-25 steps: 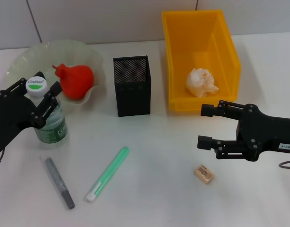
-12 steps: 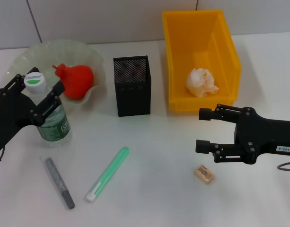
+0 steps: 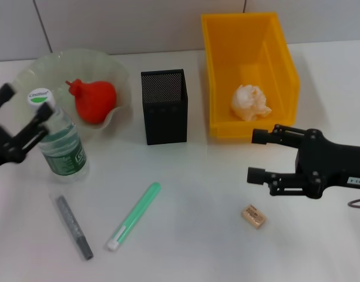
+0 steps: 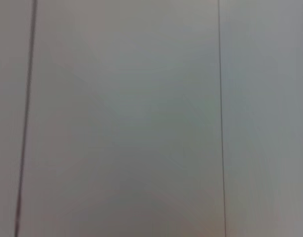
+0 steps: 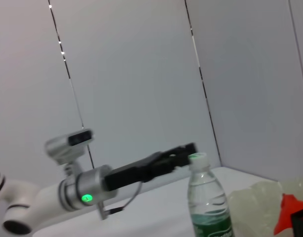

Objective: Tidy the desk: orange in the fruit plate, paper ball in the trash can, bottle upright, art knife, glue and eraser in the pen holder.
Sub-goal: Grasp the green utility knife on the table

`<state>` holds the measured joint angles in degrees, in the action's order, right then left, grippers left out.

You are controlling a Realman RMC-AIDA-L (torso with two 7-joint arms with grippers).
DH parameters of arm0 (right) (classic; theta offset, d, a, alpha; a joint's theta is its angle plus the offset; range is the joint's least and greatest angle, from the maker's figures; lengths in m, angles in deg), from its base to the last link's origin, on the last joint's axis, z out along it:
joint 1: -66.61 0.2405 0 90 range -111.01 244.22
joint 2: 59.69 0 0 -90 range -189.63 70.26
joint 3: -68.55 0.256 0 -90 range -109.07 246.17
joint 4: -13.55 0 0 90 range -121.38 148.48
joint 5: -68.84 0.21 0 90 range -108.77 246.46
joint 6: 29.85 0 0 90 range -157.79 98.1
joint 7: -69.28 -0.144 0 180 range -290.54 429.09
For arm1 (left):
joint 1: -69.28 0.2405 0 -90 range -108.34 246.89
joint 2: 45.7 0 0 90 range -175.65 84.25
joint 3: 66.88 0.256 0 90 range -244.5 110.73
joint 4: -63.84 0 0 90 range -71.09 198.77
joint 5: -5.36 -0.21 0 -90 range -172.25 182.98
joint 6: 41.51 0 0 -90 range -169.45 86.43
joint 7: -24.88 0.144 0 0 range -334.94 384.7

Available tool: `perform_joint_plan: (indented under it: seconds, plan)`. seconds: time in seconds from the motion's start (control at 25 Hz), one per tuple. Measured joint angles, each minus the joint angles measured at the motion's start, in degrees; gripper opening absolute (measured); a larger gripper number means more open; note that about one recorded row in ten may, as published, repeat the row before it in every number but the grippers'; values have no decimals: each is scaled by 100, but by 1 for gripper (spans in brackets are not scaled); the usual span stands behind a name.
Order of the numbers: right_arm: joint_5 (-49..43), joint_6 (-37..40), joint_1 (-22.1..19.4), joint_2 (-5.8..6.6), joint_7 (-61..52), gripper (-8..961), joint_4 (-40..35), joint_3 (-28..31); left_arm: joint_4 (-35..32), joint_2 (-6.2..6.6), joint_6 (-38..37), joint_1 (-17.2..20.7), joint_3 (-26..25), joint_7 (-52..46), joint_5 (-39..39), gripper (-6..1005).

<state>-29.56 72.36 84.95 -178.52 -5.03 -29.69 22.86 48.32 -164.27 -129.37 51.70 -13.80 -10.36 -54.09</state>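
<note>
White desk [image 3: 185,235] ran to a grey panelled wall at the far side. On the left the bottle [image 3: 57,140] stood upright just in front of the fruit plate [image 3: 33,73], which held the orange [image 3: 96,100]. The left gripper [image 3: 20,122] sat just left of the bottle's neck with its fingers spread wide and holding nothing. One finger lay very close to the cap, so any sideways move risked clipping the bottle and tipping it into the plate. The paper ball [image 3: 251,102] lay inside the trash can [image 3: 221,70]. The right gripper [image 3: 259,155] hovered near that bin's front wall, fingers wide apart and empty. The eraser [image 3: 253,215] lay on the desk just nearer than it. The art knife [image 3: 74,227] and the glue [image 3: 133,215] lay well short of the pen holder [image 3: 164,106]. Being slim and flat on the desk, either one could probably slide or roll out of a pinch.
</note>
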Motion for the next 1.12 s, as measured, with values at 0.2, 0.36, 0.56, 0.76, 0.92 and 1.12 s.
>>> perform_joint_plan:
  seconds: [0.2, 0.36, 0.56, 0.76, 0.92, 1.12]
  plan:
    - [4, 27, 3, 18, -47, 840, -12, 168, -197, 26, -626, 516, 62, 30, -23, 826]
    - [10, 35, 3, 50, -197, 840, -140, 174, -399, 55, -1127, 766, 143, 141, -809, 824]
    - [-2, 82, -1, 58, -486, 840, -479, 180, -451, 33, -1156, 775, 180, 146, -1459, 822]
    - [-12, 371, -61, 72, -573, 840, -695, 393, -498, 21, -1329, 740, 605, 132, -1595, 820]
    - [-28, 530, -186, 112, -416, 839, -672, 443, -508, 1, -1306, 703, 744, 218, -1600, 818]
    - [-36, 508, -445, 113, -79, 839, -583, 721, -484, 13, -1108, 590, 1030, 273, -1617, 816]
